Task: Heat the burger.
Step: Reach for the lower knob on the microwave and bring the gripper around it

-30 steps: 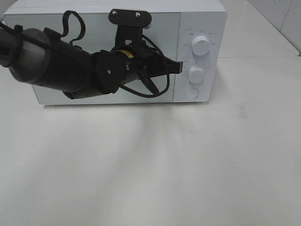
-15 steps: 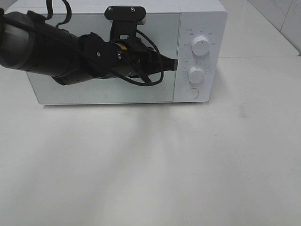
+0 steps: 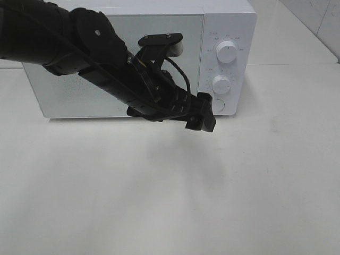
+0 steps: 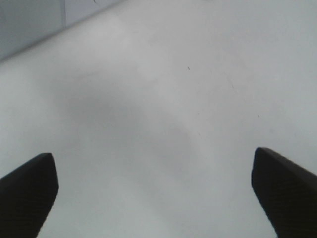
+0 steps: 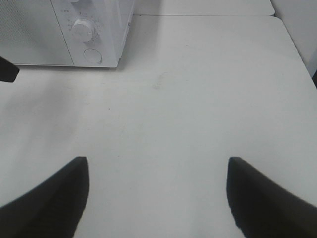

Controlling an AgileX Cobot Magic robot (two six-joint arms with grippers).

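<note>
Though grey beneath the left tool (image 3: 206,115), white tabletop (image 3: 159,212) before microwave (image 3: 228,21).

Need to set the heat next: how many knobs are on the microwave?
2, both on the right-hand panel of the microwave: the upper knob, and the lower knob straight below it. Under them is a flat round button, not a knob. None seem hidden.

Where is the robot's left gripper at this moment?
In the exterior high view, the black left gripper hangs open before the white box-shaped microwave, near its lower white round dial on the right side.
</note>
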